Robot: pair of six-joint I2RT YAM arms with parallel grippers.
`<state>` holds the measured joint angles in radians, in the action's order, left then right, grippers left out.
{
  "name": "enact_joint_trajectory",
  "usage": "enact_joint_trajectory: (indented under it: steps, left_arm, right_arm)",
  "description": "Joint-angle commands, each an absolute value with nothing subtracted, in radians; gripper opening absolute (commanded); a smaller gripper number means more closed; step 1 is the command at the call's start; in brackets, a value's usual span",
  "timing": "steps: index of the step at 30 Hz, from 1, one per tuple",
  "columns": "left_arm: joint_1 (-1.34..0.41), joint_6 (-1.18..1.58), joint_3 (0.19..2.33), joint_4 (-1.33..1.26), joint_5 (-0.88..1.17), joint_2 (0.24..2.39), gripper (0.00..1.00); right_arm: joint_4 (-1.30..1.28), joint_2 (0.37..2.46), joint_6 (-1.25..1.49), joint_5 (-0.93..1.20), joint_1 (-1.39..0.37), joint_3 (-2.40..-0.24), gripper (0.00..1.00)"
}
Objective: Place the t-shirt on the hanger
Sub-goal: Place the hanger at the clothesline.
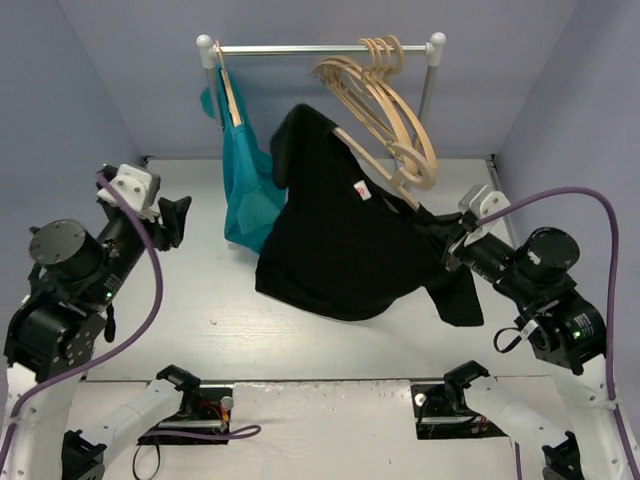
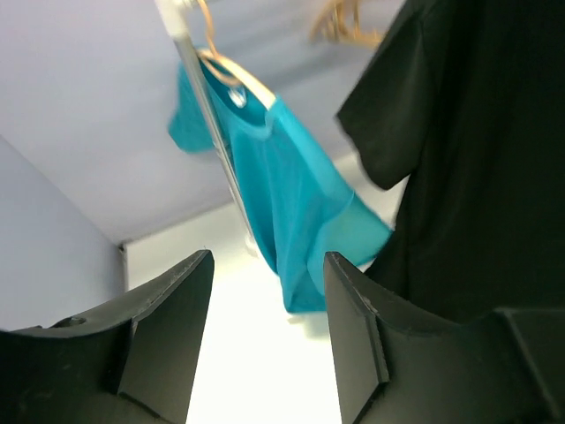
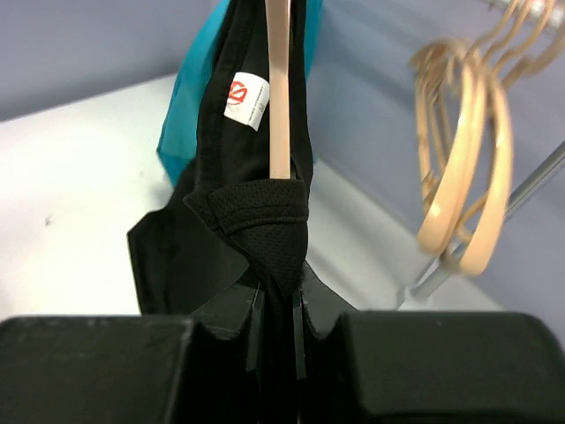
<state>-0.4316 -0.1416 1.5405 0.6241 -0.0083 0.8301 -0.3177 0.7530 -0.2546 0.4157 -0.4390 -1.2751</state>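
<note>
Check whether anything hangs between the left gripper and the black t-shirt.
Partly. The teal garment hangs from the rail between the open left gripper and the t-shirt's upper left side. The lower hem, nearer the arms, looks reachable past the teal garment's bottom edge. The right gripper holds the t-shirt from the right side.

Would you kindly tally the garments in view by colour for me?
black t-shirt: 1
teal garment: 1
Total: 2
</note>
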Motion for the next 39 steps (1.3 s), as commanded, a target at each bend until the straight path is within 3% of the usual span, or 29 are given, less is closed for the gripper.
enact_joint_trajectory:
  steps: [1,4,8,20,27,28,39]
  left_arm:
    - [-0.428,-0.113,1.518,0.582,-0.009,0.853,0.48]
    - [-0.428,-0.118,1.48,0.57,-0.015,0.859,0.48]
    - [-0.428,-0.118,1.441,0.555,-0.025,0.876,0.48]
    - [-0.428,-0.131,1.308,0.52,-0.229,0.855,0.53]
    - [-0.428,-0.118,1.187,0.458,-0.282,0.818,0.7]
    - [-0.428,-0.111,1.158,0.439,-0.298,0.804,0.76]
    - [-0.426,-0.111,1.037,0.361,-0.316,0.748,0.77]
  right_arm:
    - [-0.215,0.719,-0.201,0.404,-0.436,-1.18,0.0]
    - [-0.212,0.733,-0.187,0.349,-0.436,-1.124,0.0]
    - [-0.2,0.899,-0.181,0.334,-0.436,-1.169,0.0]
    - [-0.18,1.412,-0.128,0.196,-0.437,-1.656,0.0]
    - [-0.179,1.695,-0.114,0.158,-0.439,-2.001,0.0]
    - [-0.179,1.749,-0.114,0.158,-0.44,-2.061,0.0]
    - [-0.178,2.044,-0.056,0.178,-0.452,-2.377,0.0]
